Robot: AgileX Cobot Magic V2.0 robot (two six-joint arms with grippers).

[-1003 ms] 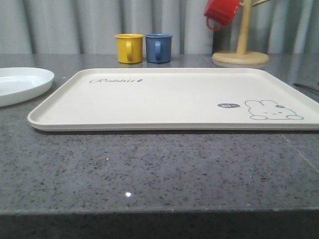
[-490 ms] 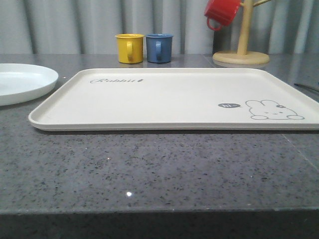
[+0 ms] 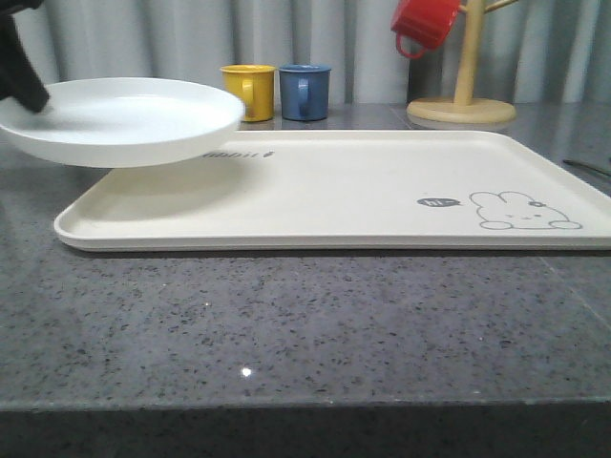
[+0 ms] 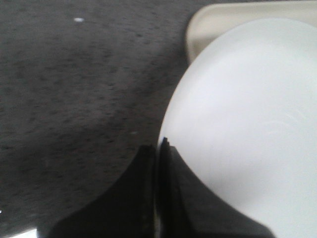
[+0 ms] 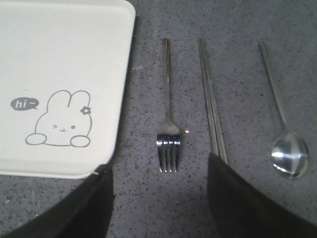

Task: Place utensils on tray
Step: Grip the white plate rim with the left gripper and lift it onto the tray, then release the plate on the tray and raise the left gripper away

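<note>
Your left gripper [image 4: 157,148] pinches the white plate [image 3: 119,119] by its rim, holding it raised over the tray [image 3: 334,191] at about 10 o'clock. Your right gripper [image 5: 159,178] is spread above the counter [image 3: 286,324], with fork [image 5: 167,130], chopsticks [image 5: 212,101] and spoon [image 5: 289,154] lying beside the tray's edge.

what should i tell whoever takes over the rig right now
Left gripper: shut on the rim of the white plate, held in the air over the tray's left end.
Right gripper: open, holding nothing, above the fork.
Fork, chopsticks and spoon lie side by side on the counter beside the tray's rabbit corner.
Done: plate lifted. Nothing sits on the tray yet.
Left: set the plate down, then move all three utensils over.
</note>
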